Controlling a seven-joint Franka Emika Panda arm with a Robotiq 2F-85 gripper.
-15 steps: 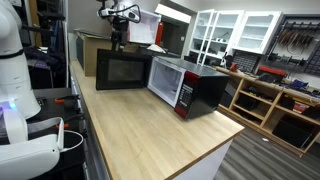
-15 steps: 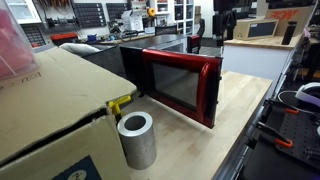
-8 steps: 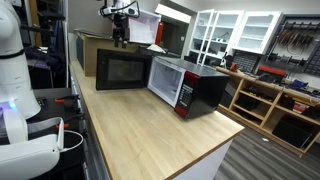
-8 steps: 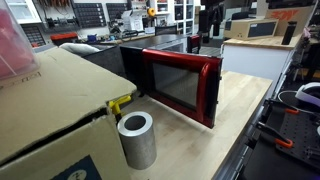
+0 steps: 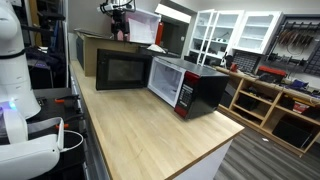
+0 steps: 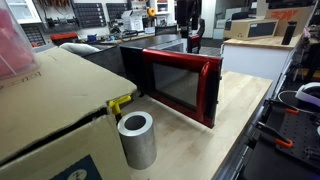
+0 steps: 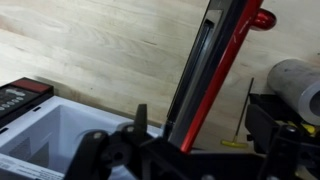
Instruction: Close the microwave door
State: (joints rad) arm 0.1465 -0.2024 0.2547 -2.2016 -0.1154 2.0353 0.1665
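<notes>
The microwave (image 5: 205, 88) stands on the wooden counter, its black casing also showing in an exterior view (image 6: 135, 55). The microwave door (image 5: 122, 70) stands wide open, its black inner face in one exterior view and its red outer face (image 6: 180, 85) in another. My gripper (image 5: 121, 32) hangs above the door's top edge, also seen in an exterior view (image 6: 189, 40). In the wrist view the gripper (image 7: 200, 128) is open, and the door's red-and-black top edge (image 7: 205, 80) runs between the fingers. The white oven cavity (image 7: 50, 135) is below left.
A brown cardboard box (image 6: 50, 110) sits beside the door, also seen behind it (image 5: 88, 45). A metal cylinder (image 6: 135, 140) and a small yellow tool (image 6: 120, 103) lie near the box. The wooden counter (image 5: 150, 135) stretches in front. Cabinets (image 5: 235, 30) stand beyond.
My gripper has moved sideways from the door's inner side to above its top edge. The door has not moved.
</notes>
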